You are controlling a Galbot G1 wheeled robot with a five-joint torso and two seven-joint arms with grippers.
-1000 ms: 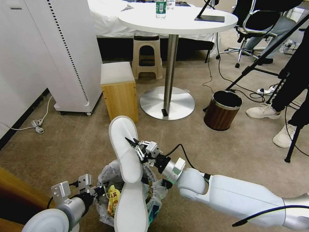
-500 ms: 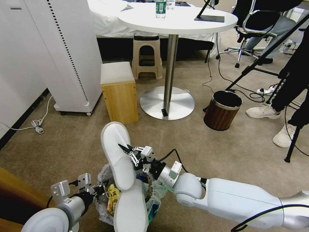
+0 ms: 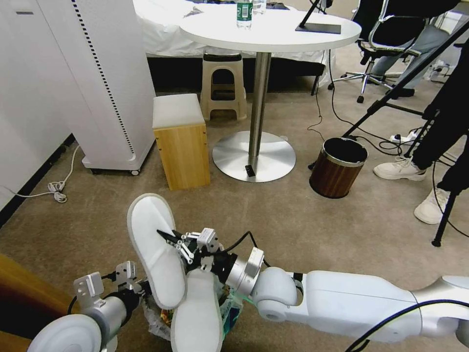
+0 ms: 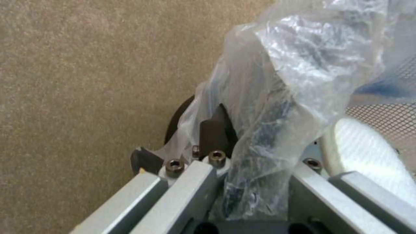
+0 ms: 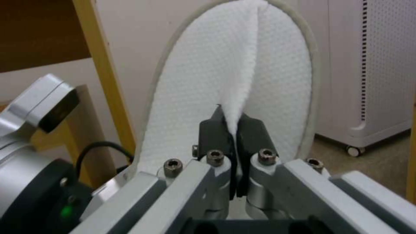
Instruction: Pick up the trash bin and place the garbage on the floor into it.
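Observation:
My right gripper (image 3: 172, 237) is shut on a fold of a white slipper (image 3: 152, 250), holding it tilted over the trash bin (image 3: 230, 307) at the bottom of the head view. In the right wrist view the fingertips (image 5: 223, 125) pinch the slipper (image 5: 203, 84) fabric. A second white slipper (image 3: 198, 313) stands in the bin, covering most of it. My left gripper (image 3: 140, 287) is shut on the bin's rim; in the left wrist view one finger (image 4: 213, 128) clamps the dark rim through the crinkled clear bag (image 4: 294, 74). Beige carpet floor (image 3: 303, 220) lies around.
A brown wood-look bin (image 3: 338, 166) stands to the right. A wooden box stool (image 3: 181, 142), the round table's metal base (image 3: 254, 156) and a tall white appliance (image 3: 102, 88) are ahead. A tripod leg (image 3: 447, 215), cables and a person's white shoes (image 3: 400, 169) sit right.
My right gripper has carried the slipper leftward, toward the bin's left side. The left gripper and bin have stayed where they were.

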